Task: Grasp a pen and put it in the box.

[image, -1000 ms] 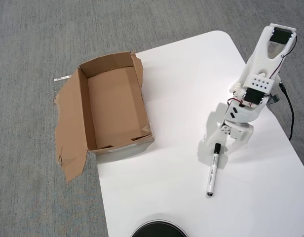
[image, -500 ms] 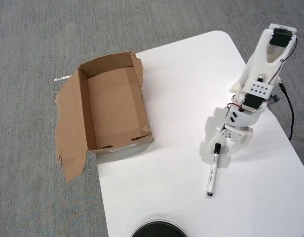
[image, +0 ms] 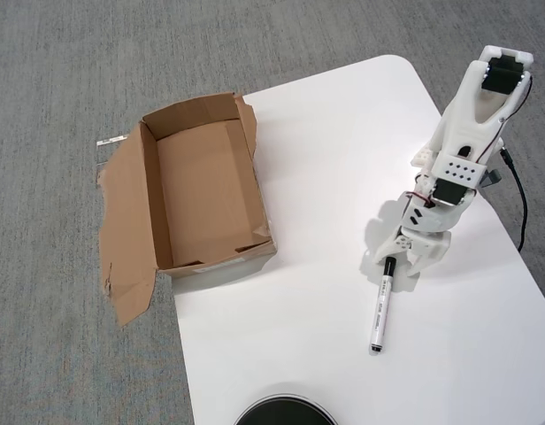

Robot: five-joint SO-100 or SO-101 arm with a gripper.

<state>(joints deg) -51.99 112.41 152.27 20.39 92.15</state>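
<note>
In the overhead view a white pen (image: 380, 312) with a black cap lies on the white table (image: 317, 159), cap end pointing toward the arm. My white gripper (image: 395, 263) hovers over the cap end, open, one finger on each side of the cap. Whether the fingers touch the pen I cannot tell. The brown cardboard box (image: 152, 199) stands at the table's left edge with nothing in it, its wide torn flap folded outward over the carpet.
A black round object (image: 284, 413) pokes in at the bottom edge. A black cable (image: 520, 208) runs down the table's right side beside the arm. Grey carpet surrounds the table.
The arm has leaned forward and the gripper has shifted slightly left, down over the pen's cap. Pen and box have not moved.
</note>
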